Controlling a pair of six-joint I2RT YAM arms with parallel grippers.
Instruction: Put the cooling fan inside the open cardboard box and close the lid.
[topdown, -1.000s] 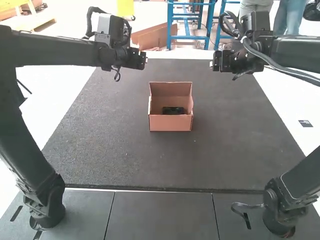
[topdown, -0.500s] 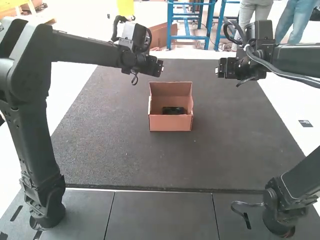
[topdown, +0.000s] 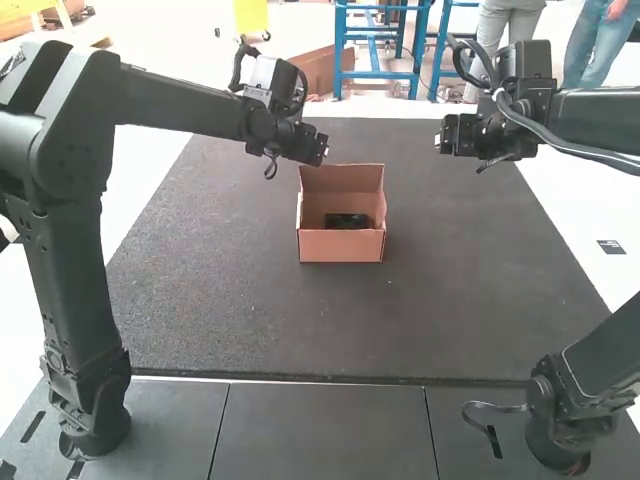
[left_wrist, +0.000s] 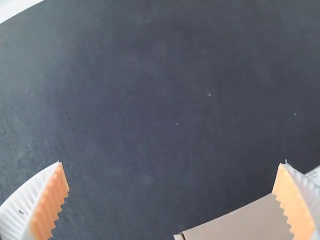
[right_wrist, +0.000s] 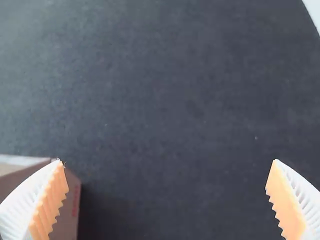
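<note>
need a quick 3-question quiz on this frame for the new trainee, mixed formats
1. True or false: the fan lies inside the box.
2. Pick one. The lid is: A) shut over the box, B) standing open at the box's far side, C) lying flat on the mat away from the box.
3. Fill in: both pairs of jaws are ___ (open or shut).

Key: 1 true. 2 B. 3 open.
</note>
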